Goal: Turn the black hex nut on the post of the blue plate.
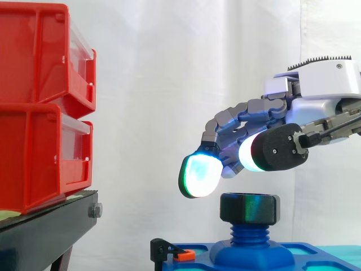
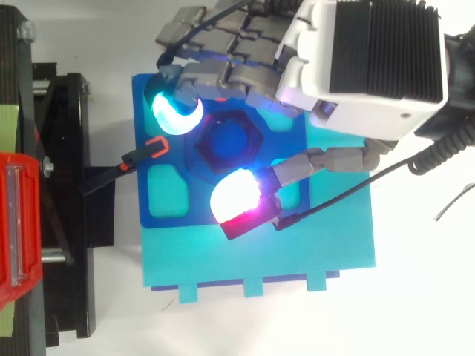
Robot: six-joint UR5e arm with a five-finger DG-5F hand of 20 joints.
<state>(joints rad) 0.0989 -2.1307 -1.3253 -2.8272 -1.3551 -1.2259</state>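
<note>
Nut first: in the side view the black hex nut (image 1: 249, 208) sits at the top of the blue threaded post (image 1: 251, 232), with several threads bare below it, and the post rises from the blue plate (image 1: 316, 251). The hand (image 1: 271, 110) hovers just above with a clear gap, its fingers loosely bent and spread, gripping nothing. One glowing fingertip (image 1: 198, 175) hangs to the left of the nut, a little higher than its top face. The nut's bore axis is upright, in line with the post, and its flats face outward.

In the top view the nut (image 2: 204, 148) shows as a hexagon around the post's blue end, near the middle of the plate (image 2: 148, 200), two corners pointing roughly left and right. A finger pad (image 2: 177, 111) and the thumb pad (image 2: 236, 196) flank it on opposite sides (a pre-grasp pose, I judge). No hold is made yet, so closing on the flats and turning remain.
</note>
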